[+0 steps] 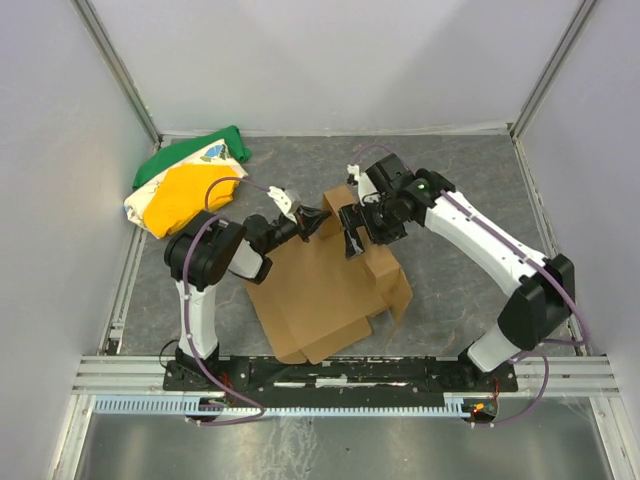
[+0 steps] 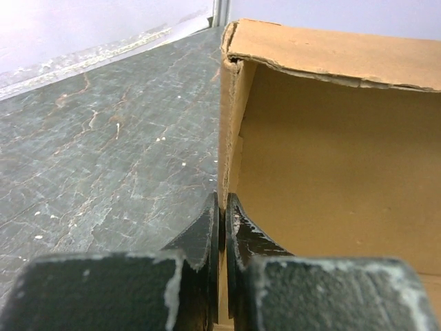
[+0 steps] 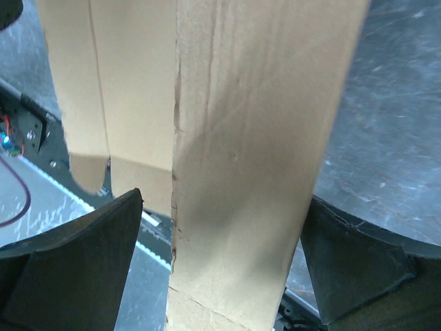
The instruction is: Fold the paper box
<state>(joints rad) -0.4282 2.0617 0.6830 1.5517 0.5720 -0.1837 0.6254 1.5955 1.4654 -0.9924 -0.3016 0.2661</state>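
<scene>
The paper box (image 1: 315, 295) is a brown cardboard sheet lying mid-table, with its far flaps raised. My left gripper (image 1: 322, 222) is shut on the thin edge of an upright flap. In the left wrist view both fingertips (image 2: 207, 231) pinch that edge, and the box's inner wall (image 2: 331, 158) fills the right side. My right gripper (image 1: 352, 240) stands open around another raised strip of the box (image 3: 248, 138). Its left finger (image 3: 89, 248) is clear of the card. The right finger (image 3: 358, 262) sits close beside the card's edge.
A green, yellow and white cloth bundle (image 1: 185, 180) lies at the back left corner. White walls and metal posts close in the grey marbled tabletop (image 1: 450, 200). A metal rail (image 1: 340, 372) runs along the near edge by the arm bases.
</scene>
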